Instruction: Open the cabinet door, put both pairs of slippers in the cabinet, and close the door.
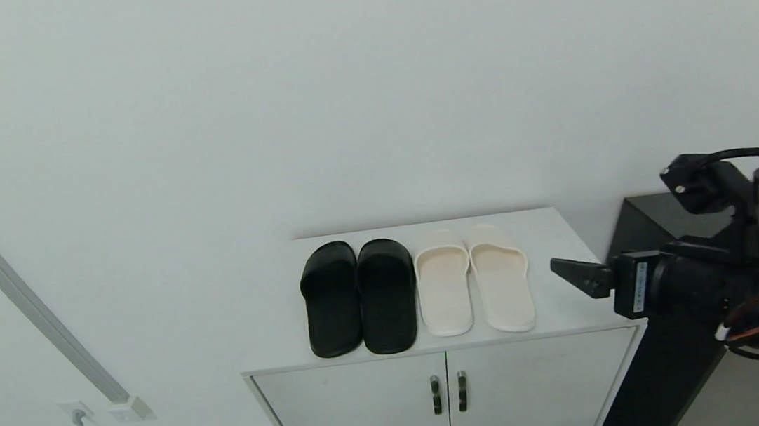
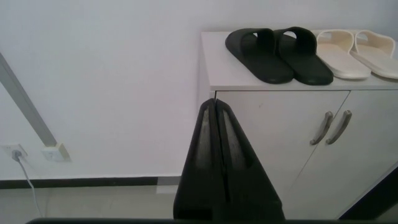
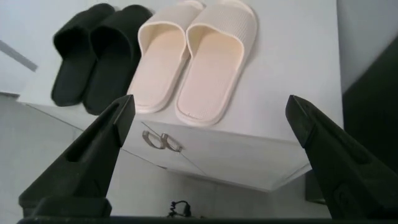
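A white cabinet (image 1: 551, 237) stands against the wall with both doors (image 1: 358, 413) shut and two dark handles (image 1: 448, 393) at the centre seam. On its top lie a black pair of slippers (image 1: 358, 296) and, to their right, a cream pair (image 1: 473, 279), toes toward the wall. My right gripper (image 1: 561, 268) hovers over the cabinet's right edge, open and holding nothing; the gripper (image 3: 210, 106) is to the right of the cream slippers (image 3: 196, 59). My left gripper (image 2: 215, 104) is shut on nothing, left of the cabinet (image 2: 273, 124) and higher than its top.
A black stand (image 1: 640, 214) sits close against the cabinet's right side. A grey conduit (image 1: 6, 280) runs diagonally down the wall to a socket (image 1: 76, 413) with a cable, left of the cabinet. Open floor lies in front and to the left.
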{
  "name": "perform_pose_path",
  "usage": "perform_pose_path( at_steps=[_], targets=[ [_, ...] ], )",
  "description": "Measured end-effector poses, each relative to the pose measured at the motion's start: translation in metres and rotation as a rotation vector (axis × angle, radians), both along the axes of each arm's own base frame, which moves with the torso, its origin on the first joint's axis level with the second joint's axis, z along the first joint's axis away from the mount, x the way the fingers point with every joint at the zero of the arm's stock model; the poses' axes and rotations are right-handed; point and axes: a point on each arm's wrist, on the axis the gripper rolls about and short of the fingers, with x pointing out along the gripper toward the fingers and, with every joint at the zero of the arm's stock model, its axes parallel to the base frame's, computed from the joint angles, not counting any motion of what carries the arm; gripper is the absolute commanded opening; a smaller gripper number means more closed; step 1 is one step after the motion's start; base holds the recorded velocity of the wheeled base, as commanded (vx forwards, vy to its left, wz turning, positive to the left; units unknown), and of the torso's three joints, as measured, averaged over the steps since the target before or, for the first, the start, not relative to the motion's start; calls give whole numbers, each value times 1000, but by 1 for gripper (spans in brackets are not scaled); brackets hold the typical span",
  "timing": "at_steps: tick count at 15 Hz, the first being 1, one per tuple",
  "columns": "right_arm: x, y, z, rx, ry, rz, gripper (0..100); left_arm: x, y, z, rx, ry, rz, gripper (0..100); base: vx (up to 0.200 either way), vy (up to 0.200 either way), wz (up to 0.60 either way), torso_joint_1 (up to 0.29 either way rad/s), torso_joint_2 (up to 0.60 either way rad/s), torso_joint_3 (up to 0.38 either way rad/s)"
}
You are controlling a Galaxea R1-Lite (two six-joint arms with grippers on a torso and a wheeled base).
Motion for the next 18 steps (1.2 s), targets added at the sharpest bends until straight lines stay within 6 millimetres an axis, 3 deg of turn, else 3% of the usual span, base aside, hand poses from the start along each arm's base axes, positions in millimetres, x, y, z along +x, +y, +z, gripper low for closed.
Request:
perform_pose_path(
  at_steps=[9,18],
  targets=[
    [51,78,-31,-84,13,-62,100,0,0,0,0,1,5,0,0,0,0,0,0,0],
    [100,128,-83,-103,-49,-200,100,0,0,0,0,0,0,0,0,0,0,0,0,0]
  ],
)
